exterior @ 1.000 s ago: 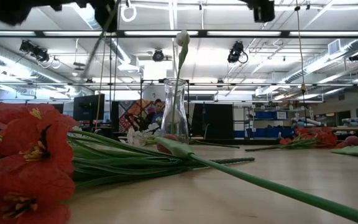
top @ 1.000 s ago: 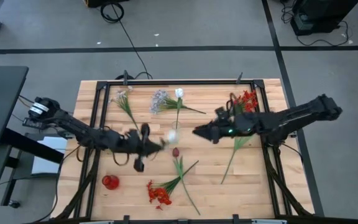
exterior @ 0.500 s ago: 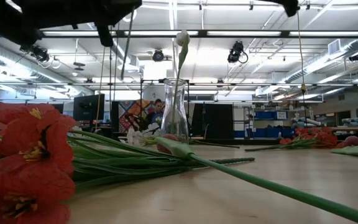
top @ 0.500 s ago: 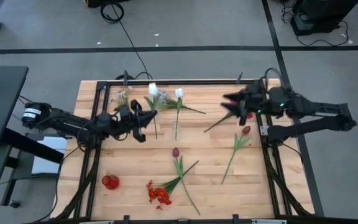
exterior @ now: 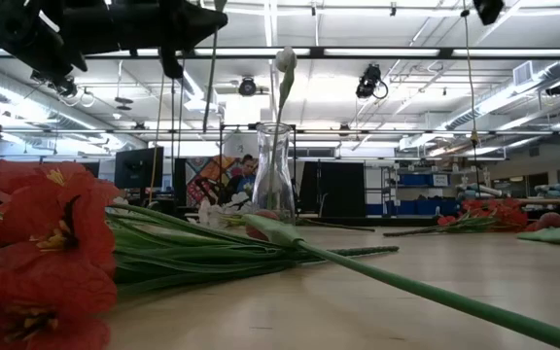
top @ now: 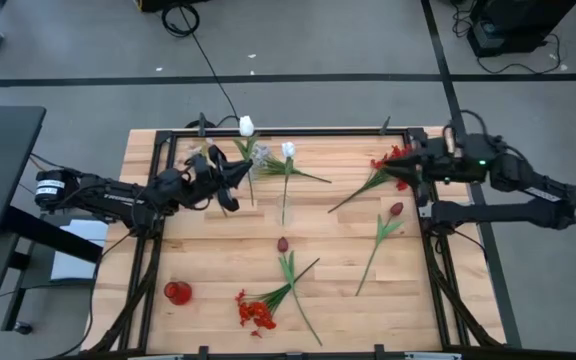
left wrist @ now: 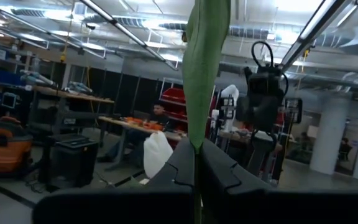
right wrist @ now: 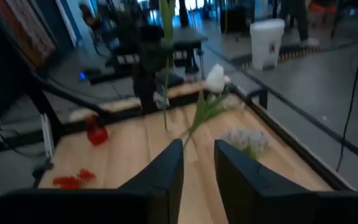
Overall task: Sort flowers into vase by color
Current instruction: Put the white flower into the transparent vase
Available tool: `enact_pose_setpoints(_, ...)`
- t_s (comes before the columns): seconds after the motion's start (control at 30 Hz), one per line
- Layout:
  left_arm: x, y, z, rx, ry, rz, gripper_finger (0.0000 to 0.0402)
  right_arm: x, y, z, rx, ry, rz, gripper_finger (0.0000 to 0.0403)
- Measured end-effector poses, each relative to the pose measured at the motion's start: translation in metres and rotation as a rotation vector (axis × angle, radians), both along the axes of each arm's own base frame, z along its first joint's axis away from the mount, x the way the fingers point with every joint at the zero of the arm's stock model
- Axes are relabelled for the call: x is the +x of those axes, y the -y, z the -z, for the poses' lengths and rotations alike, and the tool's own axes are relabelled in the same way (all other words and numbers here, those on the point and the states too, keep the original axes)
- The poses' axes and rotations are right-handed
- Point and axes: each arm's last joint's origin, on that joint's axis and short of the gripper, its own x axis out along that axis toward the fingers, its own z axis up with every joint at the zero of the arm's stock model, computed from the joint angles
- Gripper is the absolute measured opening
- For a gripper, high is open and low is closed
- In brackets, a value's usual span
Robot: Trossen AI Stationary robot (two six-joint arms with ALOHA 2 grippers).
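Left gripper (top: 230, 178) is pinched on the stem of a white tulip (top: 246, 126), holding it in the air over the far-left part of the tabletop (top: 338, 250); in the left wrist view the green stem (left wrist: 199, 93) runs up between the closed fingers (left wrist: 222, 171). Right gripper (top: 405, 168) hangs at the far-right edge by a red cluster (top: 393, 160); its fingers (right wrist: 166, 174) stand slightly apart with nothing between them

A clear vase (exterior: 273, 175) in the low view already carries one white tulip (exterior: 285, 63). Other flowers lie loose on the wood: pale sprays (top: 259, 155) near the far edge, a dark red bud (top: 396, 210) at the right, another bud (top: 282, 244) mid-table, a red cluster (top: 256, 313) near the front, and a small red object (top: 177, 292) at front left that I cannot identify

These flowers look very light, with thin, springy stems and soft heads that would crush or snag. I judge the best hold is on the stem, at or a little below the middle, so the bloom hangs free and the lower end can be steered into the vase's narrow neck. A thin, smooth stem could twist in the fingers, so it wants a firm pinch

No brand, label or writing can be read
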Motion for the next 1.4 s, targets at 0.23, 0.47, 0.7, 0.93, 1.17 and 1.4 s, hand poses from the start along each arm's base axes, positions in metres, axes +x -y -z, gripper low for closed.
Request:
enact_pose_setpoints(0.23, -0.001, 0.000, -0.001, -0.019, 0.013, 0.016, 0.0007, -0.019, -0.003, 0.026, 0.075, 0.039, 0.039, 0.0092)
enact_pose_setpoints(0.47, -0.001, -0.008, -0.003, -0.002, 0.022, 0.119, 0.0007, -0.018, -0.003, 0.037, 0.077, 0.051, 0.049, 0.0092)
enact_pose_setpoints(0.7, 0.007, -0.013, -0.029, 0.166, 0.058, 0.152, 0.0007, -0.017, -0.002, 0.036, 0.120, 0.083, 0.060, 0.0092)
enact_pose_setpoints(0.93, 0.033, -0.027, -0.016, 0.230, 0.144, 0.225, 0.0007, -0.015, -0.001, 0.030, 0.097, 0.138, 0.076, 0.0092)
enact_pose_setpoints(1.17, 0.050, -0.025, 0.007, 0.189, 0.179, 0.270, 0.0007, -0.015, -0.001, 0.029, 0.107, 0.150, 0.077, 0.0092)
enact_pose_setpoints(1.4, 0.057, -0.023, 0.018, 0.168, 0.140, 0.288, 0.0007, -0.015, -0.001, 0.030, 0.098, 0.145, 0.077, 0.0092)
